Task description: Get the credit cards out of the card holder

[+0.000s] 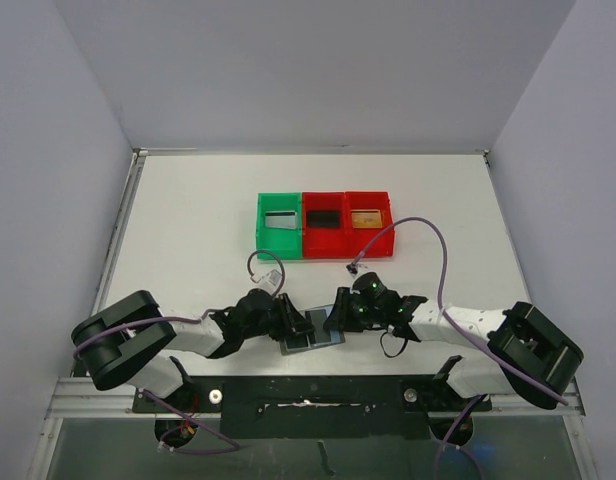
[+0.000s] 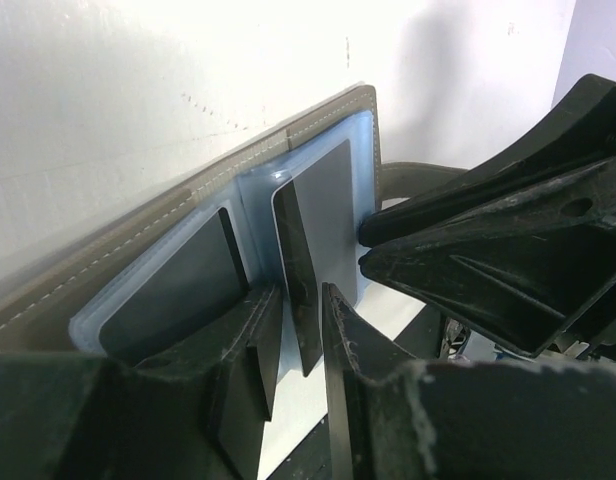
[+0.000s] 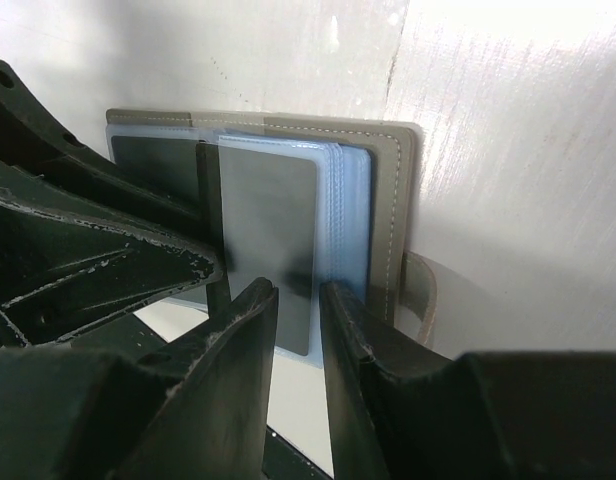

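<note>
Card holder (image 2: 318, 118) lying open, grey outside, bluish pockets; right gripper (image 2: 364, 248) resting part open on its right part, left gripper (image 2: 300, 292) closing on black card (image 2: 293, 240) at lower centre.

Both end effectors (image 1: 291, 322) (image 1: 335, 316) flank the card holder (image 1: 313, 339).

White table (image 1: 188, 230). Toward the back, a touching row: green bin (image 1: 279, 197), red bin (image 1: 324, 250), second red bin (image 1: 368, 197). Near the front, an open grey card holder (image 1: 318, 340).
</note>
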You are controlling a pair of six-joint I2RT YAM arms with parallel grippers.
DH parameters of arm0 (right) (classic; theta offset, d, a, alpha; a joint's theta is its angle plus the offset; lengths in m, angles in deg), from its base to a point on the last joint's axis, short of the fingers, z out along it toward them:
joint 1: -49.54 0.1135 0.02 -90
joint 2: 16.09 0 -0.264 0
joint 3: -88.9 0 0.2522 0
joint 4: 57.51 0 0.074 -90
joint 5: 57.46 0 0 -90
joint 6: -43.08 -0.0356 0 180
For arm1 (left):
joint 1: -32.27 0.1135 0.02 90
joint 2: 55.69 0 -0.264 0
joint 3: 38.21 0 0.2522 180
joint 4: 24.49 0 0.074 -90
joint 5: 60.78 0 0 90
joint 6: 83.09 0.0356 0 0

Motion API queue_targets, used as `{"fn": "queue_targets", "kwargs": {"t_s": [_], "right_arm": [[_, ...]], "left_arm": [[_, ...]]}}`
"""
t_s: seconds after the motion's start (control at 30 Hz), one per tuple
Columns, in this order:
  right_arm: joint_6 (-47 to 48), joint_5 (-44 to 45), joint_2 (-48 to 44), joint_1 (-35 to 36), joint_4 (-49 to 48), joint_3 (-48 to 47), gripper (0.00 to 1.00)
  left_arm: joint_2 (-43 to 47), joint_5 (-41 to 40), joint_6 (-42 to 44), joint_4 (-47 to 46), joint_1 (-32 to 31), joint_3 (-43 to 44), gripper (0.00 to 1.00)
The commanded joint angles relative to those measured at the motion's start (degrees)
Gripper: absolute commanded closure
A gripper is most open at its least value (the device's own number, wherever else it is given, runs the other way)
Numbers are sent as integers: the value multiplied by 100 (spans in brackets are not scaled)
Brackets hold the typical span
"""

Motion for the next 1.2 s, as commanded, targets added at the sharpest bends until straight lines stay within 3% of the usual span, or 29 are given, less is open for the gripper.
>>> {"fn": "queue_targets", "kwargs": {"t_s": [0.0, 0.37, 0.53, 0.7, 0.87, 1.03, 1.17], "right_arm": [[73, 231, -28, -77, 288, 176, 73], [294, 187, -171, -160, 604, 56, 73], [285, 177, -218, -199, 602, 61, 72], [276, 69, -271, -224, 506, 50, 73], [302, -47, -221, -241, 412, 30, 72], [296, -17, -175, -244, 458, 46, 72], [310, 147, -226, -256, 635, -3, 73]], "left_arm": [[-16, -23, -166, -534, -14, -90, 79], [128, -16, -343, -990, -14, -301, 98], [7, 86, -377, -1122, -6, -279, 98], [-201, 203, -421, -1413, -5, -248, 87], [-522, 366, -446, -1799, -5, -196, 84], [-639, 419, -539, -1952, -1, -204, 100], [-528, 351, -529, -1753, 2, -236, 100]]}}
